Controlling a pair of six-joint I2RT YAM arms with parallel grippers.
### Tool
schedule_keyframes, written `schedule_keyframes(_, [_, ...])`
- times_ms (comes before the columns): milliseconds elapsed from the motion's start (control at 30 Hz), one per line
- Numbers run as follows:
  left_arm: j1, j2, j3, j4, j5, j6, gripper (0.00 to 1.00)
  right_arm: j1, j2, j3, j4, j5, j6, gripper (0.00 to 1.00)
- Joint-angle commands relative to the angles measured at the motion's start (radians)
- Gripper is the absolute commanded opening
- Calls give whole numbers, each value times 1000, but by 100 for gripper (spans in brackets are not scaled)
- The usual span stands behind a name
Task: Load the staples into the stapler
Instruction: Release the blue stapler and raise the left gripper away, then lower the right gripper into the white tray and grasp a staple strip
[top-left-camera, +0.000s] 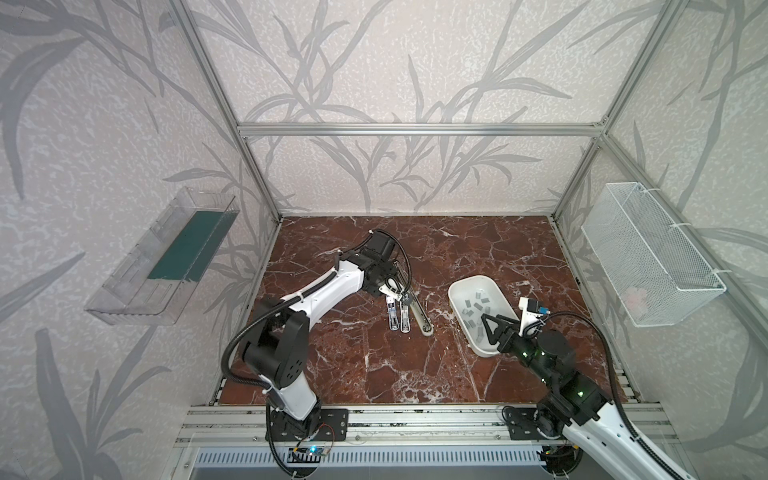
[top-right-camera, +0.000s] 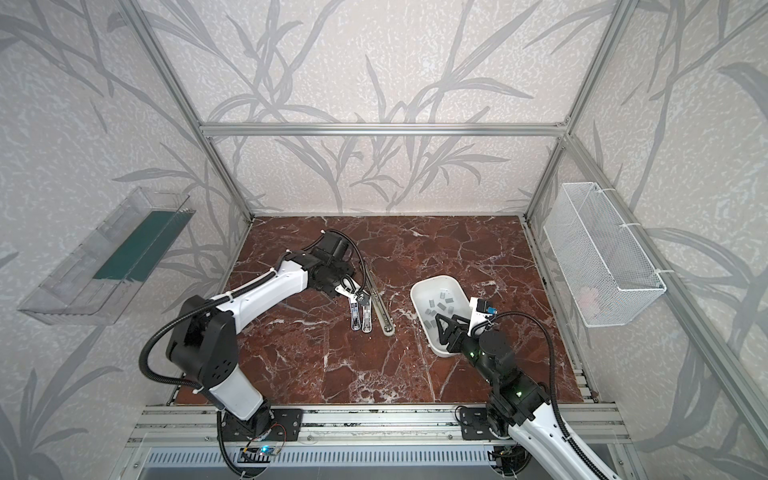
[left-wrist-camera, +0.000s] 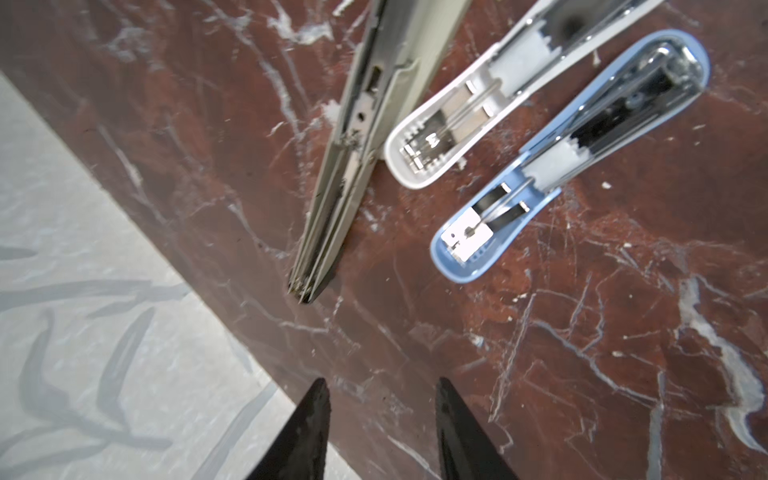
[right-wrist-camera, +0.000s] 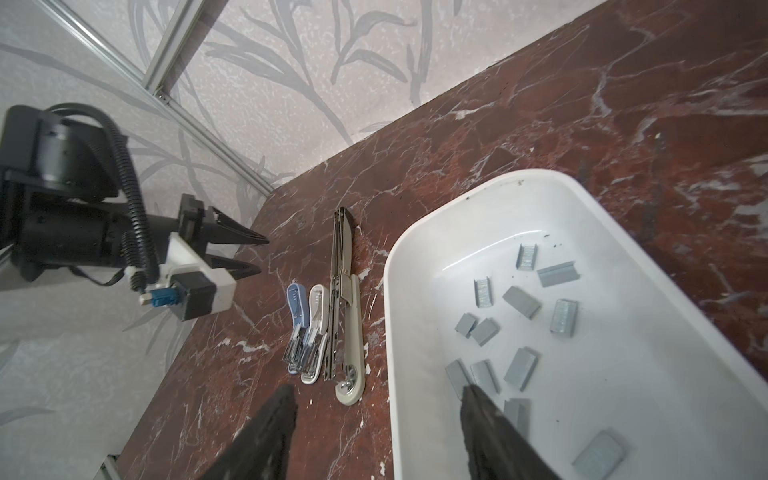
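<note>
The staples (right-wrist-camera: 521, 303) lie in the tray (right-wrist-camera: 399, 257) beneath the right gripper (right-wrist-camera: 378, 387), whose jaws gape empty. The left gripper (left-wrist-camera: 382, 380), jaws parted, grips nothing.

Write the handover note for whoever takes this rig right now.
Left gripper: open, empty, near the long stapler.
Right gripper: open, empty, over the white tray's rim.
Staples: loose strips in the tray.
Blue stapler, white stapler and the long one lie opened side by side.
Done: staplers opened.
Left: pick a strip, load it, close.
</note>
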Motion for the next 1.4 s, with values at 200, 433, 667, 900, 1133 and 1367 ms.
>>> schedule_keyframes(200, [-8,-194,-37,476,40,-544,66,-4,223,248,-215,123,-57,64])
schedule_keyframes(433, [3,-274,-13,748,-73,-1793,99,-5,500,375,-247,190,-105,58])
schedule_keyframes(667, [12,-351,-282,715,109,-2105,99,-8,658,495,-342,263,-89,51])
schedule_keyframes(900, [47,-415,-434,717,-14,-2120,99,-14,748,606,-442,221,-182,56])
schedule_keyframes(1133, [54,-341,-333,588,-62,-1946,99,-95,994,673,-415,101,-300,41])
schedule_keyframes(1367, [54,-355,-380,633,-150,-1890,99,-195,1183,721,-369,-30,-308,44])
